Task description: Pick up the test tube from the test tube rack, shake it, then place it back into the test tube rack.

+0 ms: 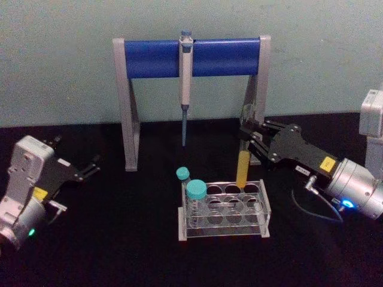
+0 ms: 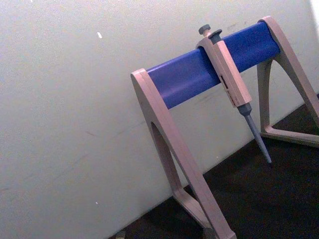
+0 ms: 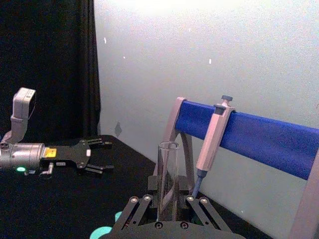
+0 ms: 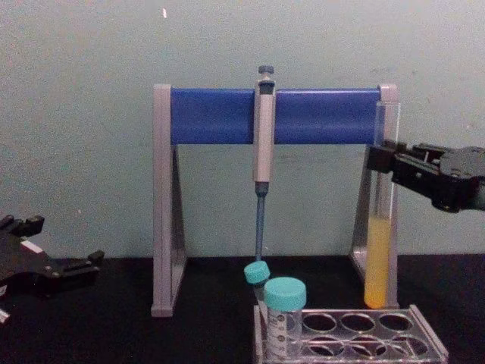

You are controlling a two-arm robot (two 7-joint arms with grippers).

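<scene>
Black table [image 1: 119,239]: test tube [image 1: 242,167] upright, mouth up, clamped near its top by right gripper [image 1: 245,136], base just above test tube rack [image 1: 266,209] rear row. Left gripper [image 1: 78,152] spread, empty, well apart.

The left gripper [image 1: 91,167] is black, with flat linked fingers, a yellow label [image 1: 40,193] and a silver-grey wrist housing [image 1: 27,158] bearing a green light [image 1: 30,232]. The right gripper [image 1: 246,136] is black too, with a yellow sticker [image 1: 328,164], a silver wrist cylinder [image 1: 359,191], a blue light [image 1: 346,206] and a thin dark cable [image 1: 305,209] looping beneath. Silver screws [image 3: 146,198] dot its finger links.
</scene>
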